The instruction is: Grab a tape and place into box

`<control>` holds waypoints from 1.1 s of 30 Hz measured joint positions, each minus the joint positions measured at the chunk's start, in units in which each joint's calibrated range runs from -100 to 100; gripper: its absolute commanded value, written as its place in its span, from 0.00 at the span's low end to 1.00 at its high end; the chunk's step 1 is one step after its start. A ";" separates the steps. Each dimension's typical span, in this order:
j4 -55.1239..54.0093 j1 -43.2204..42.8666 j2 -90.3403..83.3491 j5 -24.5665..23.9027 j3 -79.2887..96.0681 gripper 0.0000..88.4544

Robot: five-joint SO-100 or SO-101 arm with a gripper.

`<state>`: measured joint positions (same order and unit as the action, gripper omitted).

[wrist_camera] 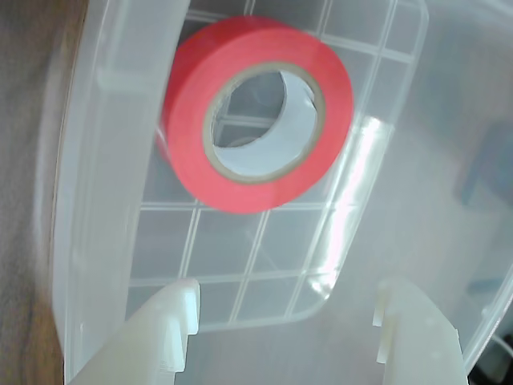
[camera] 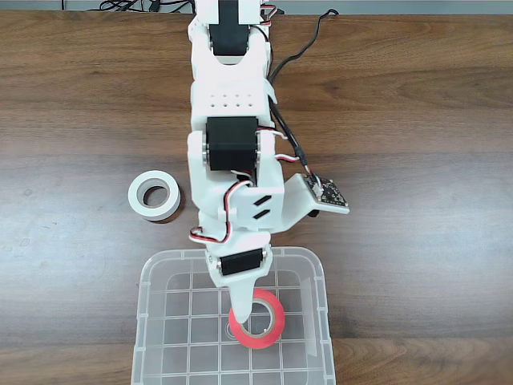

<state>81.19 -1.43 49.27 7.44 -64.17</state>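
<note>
Tape [wrist_camera: 258, 112], red, lay flat on the grid floor of the box [camera: 152, 337], free of the jaws, which stood apart and empty above it in the wrist view. Gripper [wrist_camera: 287, 309] hung over the box interior, tape at 12 o'clock from the fingertips there. White tape roll [camera: 155, 195] sat on the wooden surface [camera: 417, 120], at 10 o'clock from the box in the fixed view.
</note>
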 measured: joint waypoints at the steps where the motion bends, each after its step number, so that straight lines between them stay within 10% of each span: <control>1: 0.00 0.30 0.00 0.10 0.00 0.24; 33: 17.63 -2.03 -26.29 -6.16 -13.63 0.02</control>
<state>98.81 -3.46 22.98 1.28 -77.80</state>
